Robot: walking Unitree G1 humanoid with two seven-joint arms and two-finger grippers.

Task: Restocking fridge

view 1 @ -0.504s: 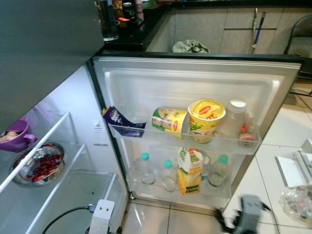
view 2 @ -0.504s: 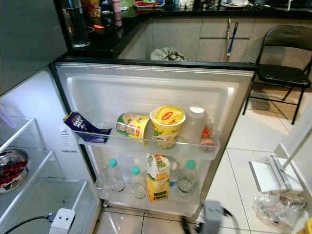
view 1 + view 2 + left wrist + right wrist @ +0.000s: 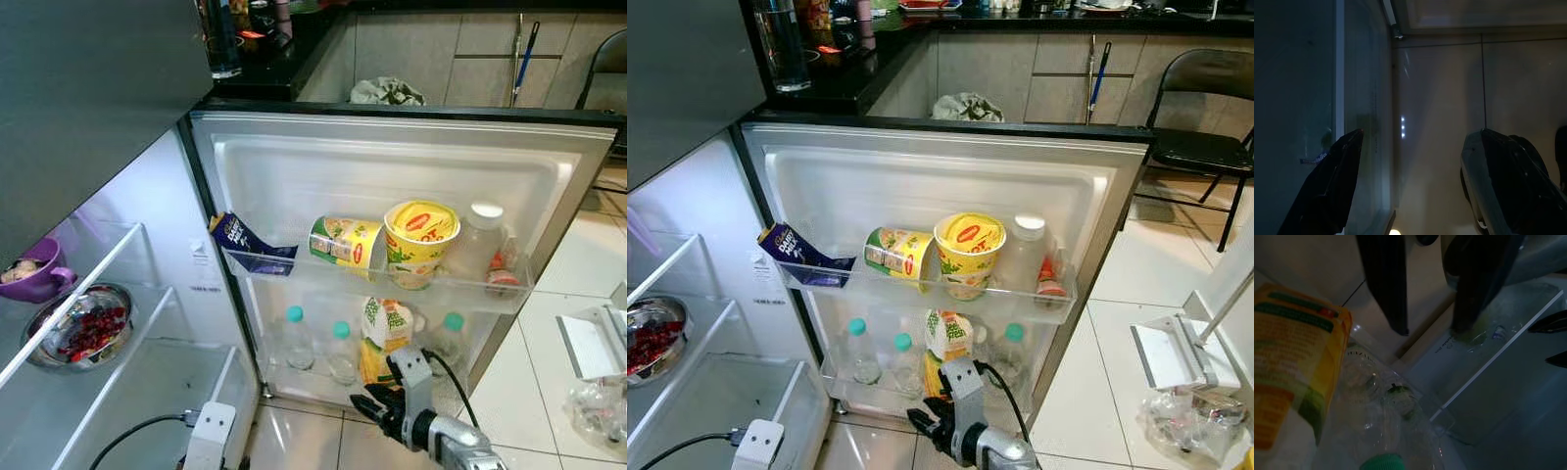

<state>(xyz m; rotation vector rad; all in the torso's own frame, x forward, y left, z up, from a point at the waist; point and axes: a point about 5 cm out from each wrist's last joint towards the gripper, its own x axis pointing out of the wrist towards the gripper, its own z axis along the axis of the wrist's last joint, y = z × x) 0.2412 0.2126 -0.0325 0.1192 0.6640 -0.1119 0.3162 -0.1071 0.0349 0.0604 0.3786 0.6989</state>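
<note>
right gripper: raised into view since half a second back, when it sat low and blurred at the bottom edge over the tiles; now right up against the front of the lower door shelf. Two long black fingers spread apart, nothing between them, so released and empty.

left gripper: hanging idle over the dim floor tiles, fingers wide apart, holding nothing.

yellow and green juice carton: just beyond the right fingertips, standing in the lower door shelf. In the right wrist view, off to one side of the jaws rather than between them.

clear plastic bottles with teal caps: same shelf, beside the carton. Wrist view shows one teal cap and clear plastic close under the fingers.

lower clear door shelf: its rail sits between the jaws and the drinks.

upper door shelf: well above and past the jaws; dark blue chocolate wrapper, tipped yellow noodle cup, upright yellow noodle cup, clear white-capped jar.

steel bowl of red bits: far off to the left, inside the fridge.

meaning for the task: probably a reach starting toward the lower shelf, carton or bottle, can't tell which yet. Nothing grasped so far.
</note>
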